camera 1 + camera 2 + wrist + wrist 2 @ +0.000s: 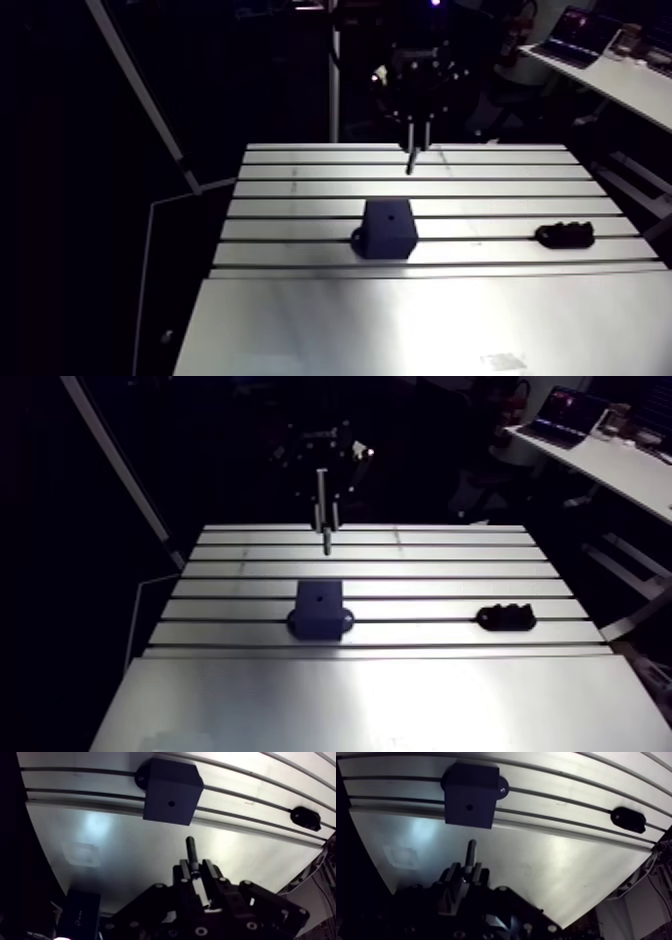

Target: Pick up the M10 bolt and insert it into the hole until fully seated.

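Note:
A dark blue block (389,228) with a small hole (171,803) in its top face stands on the slotted table (300,205). My gripper (198,871) is shut on the M10 bolt (192,854), whose dark shank sticks out past the fingertips. In the arm view the bolt (410,158) hangs upright above the table's far slots, behind the block and apart from it. In the wrist view the block lies ahead of the bolt's tip, with a gap of bare table between them.
A small black holder (565,234) lies on the table to the right of the block. Smooth plate (420,320) covers the near part of the table. A dark box (80,907) shows beside the gripper in the wrist view.

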